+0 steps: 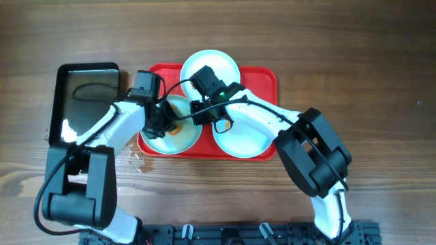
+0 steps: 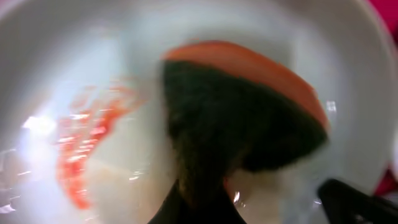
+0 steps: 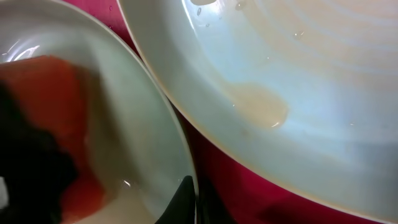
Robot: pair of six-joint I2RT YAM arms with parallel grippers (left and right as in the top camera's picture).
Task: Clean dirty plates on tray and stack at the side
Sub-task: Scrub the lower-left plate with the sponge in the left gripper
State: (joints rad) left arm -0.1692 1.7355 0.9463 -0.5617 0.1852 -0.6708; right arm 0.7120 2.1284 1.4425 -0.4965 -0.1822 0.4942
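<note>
Barely begun: three plates [image 1: 208, 62] sit on the tray [image 1: 266, 76], none stacked. The left hand [image 1: 163, 126] clamps a sponge [image 2: 249, 106] on the near-left plate [image 1: 187, 141]; whether the right hand [image 1: 196, 114] grips cannot be told.

sponge [image 2: 239, 118]: blurred, outline soft
front-left plate [image 1: 184, 141]: partly hidden beneath the left gripper
left end effector [image 1: 157, 126]: tips smeared, grip unreadable
right end effector [image 1: 196, 113]: tips visible just above right wrist view's bottom edge

Three round mint-white plates [image 1: 210, 64], one red rectangular plastic tray [image 1: 264, 72], one glossy black tray [image 1: 85, 102], one orange-green sponge [image 2: 236, 106].
</note>
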